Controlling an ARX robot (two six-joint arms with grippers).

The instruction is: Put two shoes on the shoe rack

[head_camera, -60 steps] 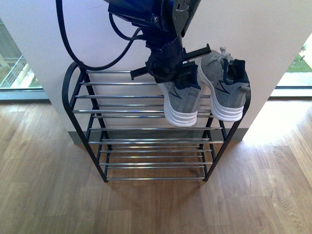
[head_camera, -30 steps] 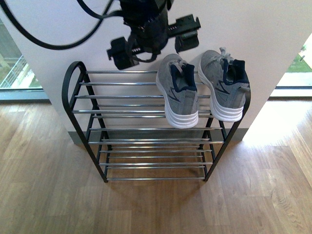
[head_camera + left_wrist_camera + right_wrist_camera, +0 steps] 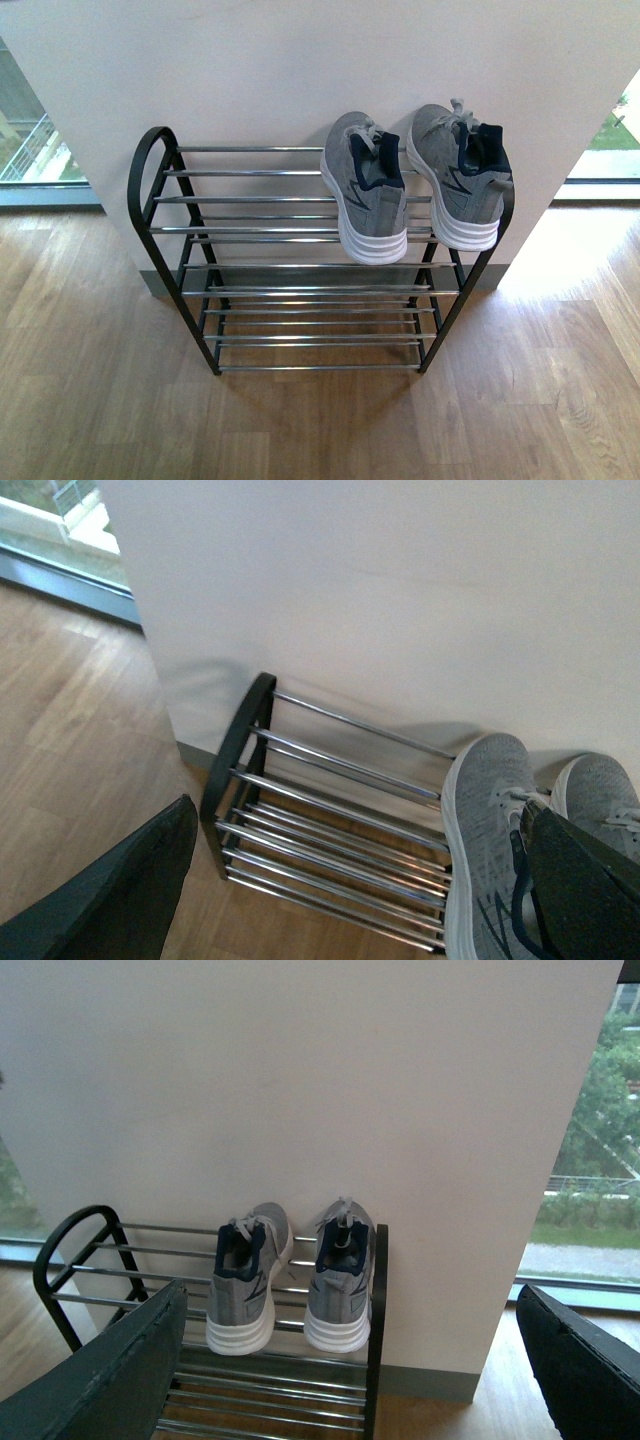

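Grey white-soled shoes [image 3: 364,200] sit side by side at the rack's [image 3: 250,199] right end, top shelf. Fingers on the left gripper [image 3: 355,810] and right gripper [image 3: 350,1295] are spread wide, holding nothing.

The right gripper [image 3: 350,1295] had its jaws spread wide apart, with nothing held between them. The first shoe [image 3: 243,1285] and the second shoe [image 3: 338,1280] stood just beside each other on the top tier of the shoe rack [image 3: 60,1250]. Their heels faced the camera and their toes pointed at the white wall [image 3: 300,1080]. The second shoe sat next to a black side frame.
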